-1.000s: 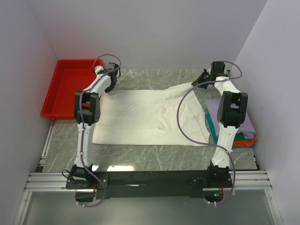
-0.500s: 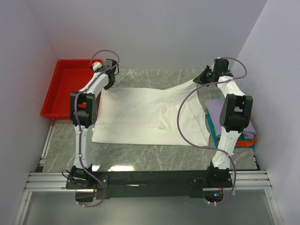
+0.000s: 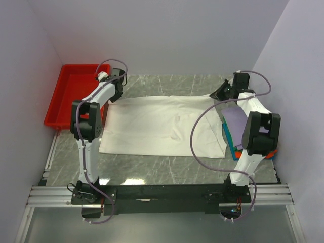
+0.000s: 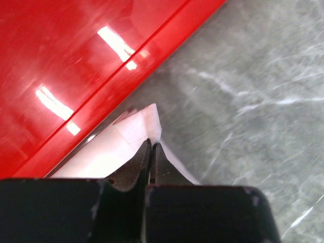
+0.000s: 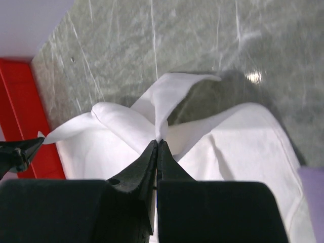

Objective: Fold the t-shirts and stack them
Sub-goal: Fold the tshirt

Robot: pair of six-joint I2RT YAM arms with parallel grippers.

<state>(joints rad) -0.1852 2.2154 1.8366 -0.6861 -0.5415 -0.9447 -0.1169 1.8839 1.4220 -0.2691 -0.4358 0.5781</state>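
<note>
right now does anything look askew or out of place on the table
Nothing spilled or damaged. The white shirt lies flat along its near edge, but its far right corner is lifted and bunched where the right tool pinches it. The left tool pinches the far left corner beside the red tray.

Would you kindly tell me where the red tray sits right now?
In the top view, the red tray sits far left against the wall, beside the left gripper pinching a corner of the white shirt.
</note>
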